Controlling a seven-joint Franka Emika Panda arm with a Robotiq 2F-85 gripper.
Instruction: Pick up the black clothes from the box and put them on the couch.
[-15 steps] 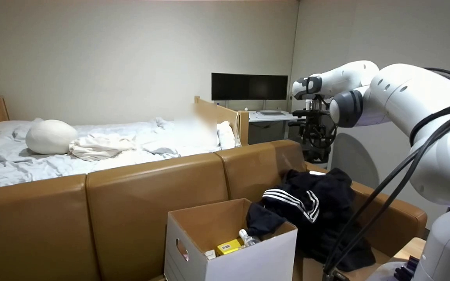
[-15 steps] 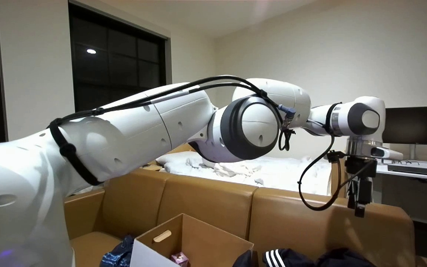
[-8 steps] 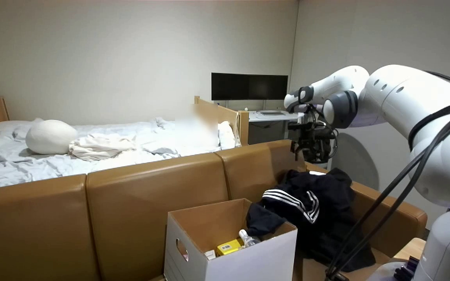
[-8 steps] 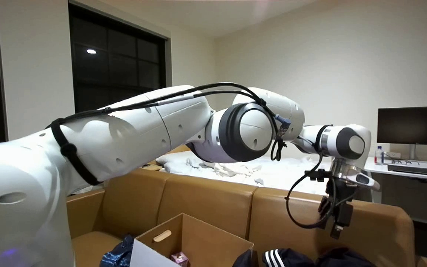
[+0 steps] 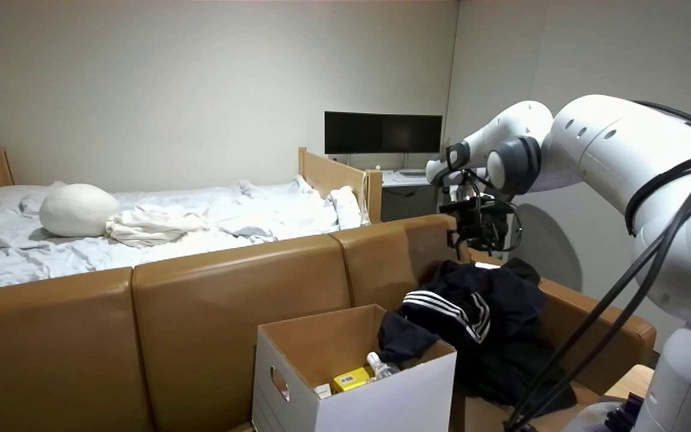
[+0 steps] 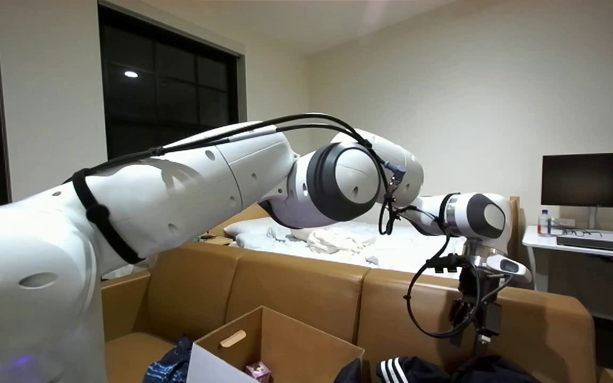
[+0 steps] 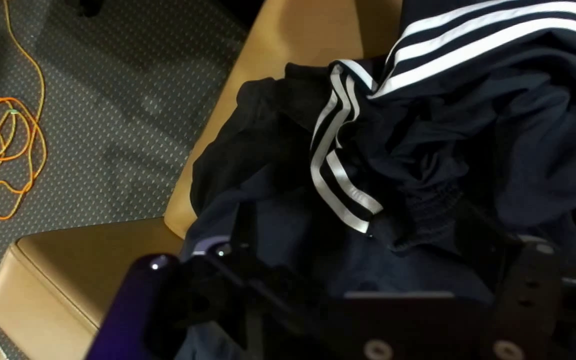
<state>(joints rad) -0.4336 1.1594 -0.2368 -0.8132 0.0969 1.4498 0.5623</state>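
Holds a white arm (image 6: 253, 165) bent in from the left edge of the frame in an exterior view, with the end effector (image 7: 357, 220) pointing down over the black clothes (image 5: 510, 312). In the wrist view, carries the fingers (image 7: 244, 230) spread wide across the lower half of the frame, with dark cloth beneath the gap and a grip on nothing that shows. Cannot fairly tell, among such dark shapes, whether touching the heap or hanging just above it.

At the lower right of the frame in an exterior view, black clothes in a crumpled heap on the couch (image 5: 240, 276), with white stripes over the folds toward the box (image 5: 384, 402). Just beside the heap, hung over the rim and into the box, a dark piece of cloth (image 5: 405, 339).

At bottom middle of the same frame, the open-topped white box, before the backrest. Inside: a yellow packet (image 5: 351, 379), a clear item with a white top (image 5: 383, 367) and, in an exterior view, a pink packet (image 6: 258, 371). Outside the box, at bottom left of that frame, blue patterned fabric (image 6: 171, 364).

Behind the couch, a bed (image 5: 285, 210) under white sheets, with a rounded white cushion (image 5: 78, 210) at middle left and a crumpled cream cloth (image 5: 156, 225) beside it. At the right edge in an exterior view, a dark monitor (image 6: 596, 180) and a small bottle (image 6: 544, 222) on a white worktop (image 6: 543, 242).

At left in the wrist view, a tangled orange cord (image 7: 13, 112) on speckled carpet (image 7: 113, 135).
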